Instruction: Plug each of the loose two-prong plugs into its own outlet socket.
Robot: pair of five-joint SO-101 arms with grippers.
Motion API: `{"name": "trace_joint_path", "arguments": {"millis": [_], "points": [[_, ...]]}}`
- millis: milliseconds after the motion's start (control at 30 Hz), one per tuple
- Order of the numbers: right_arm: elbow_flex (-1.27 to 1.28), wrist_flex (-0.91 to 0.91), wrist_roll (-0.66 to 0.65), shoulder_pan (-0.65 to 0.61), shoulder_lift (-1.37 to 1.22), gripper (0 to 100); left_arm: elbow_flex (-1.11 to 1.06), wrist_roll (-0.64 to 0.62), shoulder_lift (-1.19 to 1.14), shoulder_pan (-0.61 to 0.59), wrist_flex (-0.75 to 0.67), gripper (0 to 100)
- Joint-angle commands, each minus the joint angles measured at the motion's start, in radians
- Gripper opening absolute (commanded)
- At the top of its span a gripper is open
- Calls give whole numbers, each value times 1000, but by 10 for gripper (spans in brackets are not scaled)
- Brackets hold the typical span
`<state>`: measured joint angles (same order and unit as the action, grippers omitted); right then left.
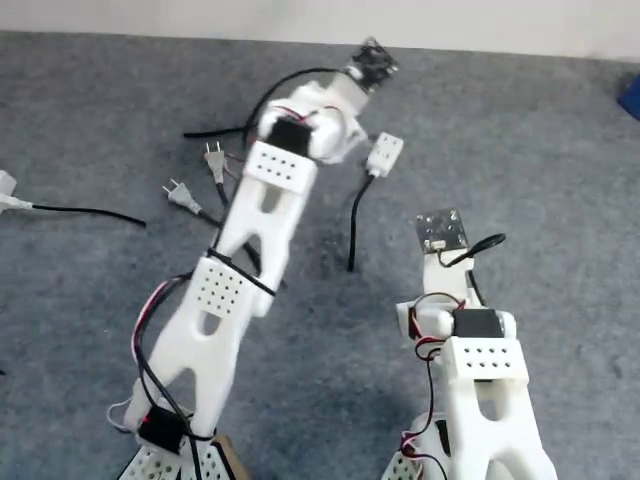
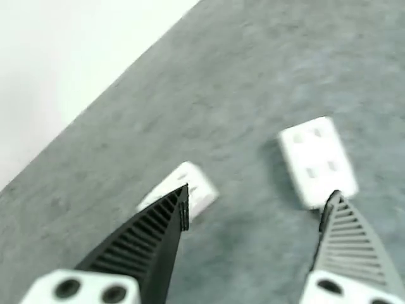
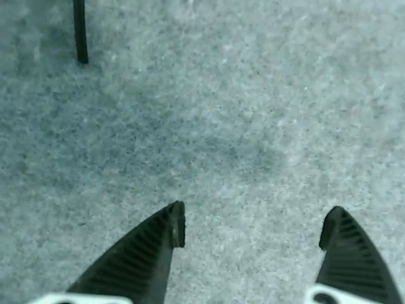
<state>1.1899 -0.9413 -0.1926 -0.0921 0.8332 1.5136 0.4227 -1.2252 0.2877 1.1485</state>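
The left jaws, poised just beside the outlet socket (image 2: 316,161), and the right jaws, farther from it, are held wide open and empty, while the two-prong plugs (image 1: 215,157) are seen lying on the bench (image 1: 520,120) well apart from that socket, beyond the left arm (image 1: 260,210).

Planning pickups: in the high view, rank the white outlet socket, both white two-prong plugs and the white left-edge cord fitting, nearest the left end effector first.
1. White plastic outlet socket, beside the left end effector.
2. Upper white two-prong plug, to its left.
3. Lower white two-prong plug, farther left.
4. White cord fitting, left edge.
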Motion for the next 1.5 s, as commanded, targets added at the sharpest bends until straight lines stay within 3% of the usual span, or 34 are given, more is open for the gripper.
{"name": "trace_joint_path", "arguments": {"millis": [0,100,233,400,667,933,1167,1300,1467], "points": [[-16,18,9,120,-2,331,-21,-9,5,65,6,329],[-35,24,9,186,5,331,-84,-8,-21,79,-71,323],[-76,24,9,305,4,331,-111,-8,-61,81,-132,239],[-73,24,9,265,4,331,-108,-9,-102,88,-198,158],[-73,24,9,252,5,331,-110,-6,-114,93,-175,309],[-71,24,9,225,-1,331,-142,-6,-147,94,-170,313],[-71,24,9,225,-2,331,-140,5,-154,96,37,0],[-71,25,9,225,-4,331,-87,43,-153,97,192,5],[-70,45,9,223,-5,331,174,41,-143,96,479,6]]}}
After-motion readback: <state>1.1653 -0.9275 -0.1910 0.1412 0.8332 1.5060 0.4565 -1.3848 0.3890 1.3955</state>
